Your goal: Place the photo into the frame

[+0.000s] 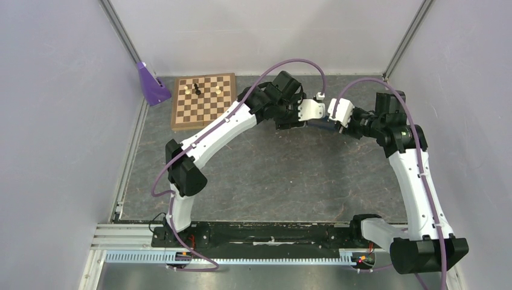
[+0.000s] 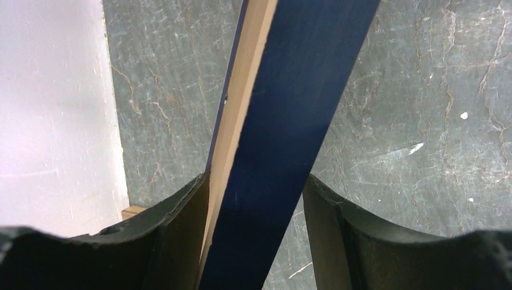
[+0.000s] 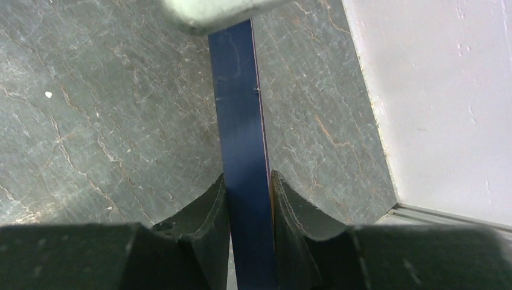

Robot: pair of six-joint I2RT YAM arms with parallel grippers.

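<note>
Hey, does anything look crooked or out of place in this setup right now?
Yes. The frame sits askew in the left gripper, slanting across its jaws with a fingertip against each side, while the right gripper clamps it straight. No photo shows in any view.

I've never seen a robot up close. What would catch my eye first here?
Two white arms arch toward each other over the table's far middle. Their wrist cameras show why: a dark blue frame stands edge-on inside the left gripper and is clamped by the right gripper. A chessboard with a few pieces lies at the far left.
</note>
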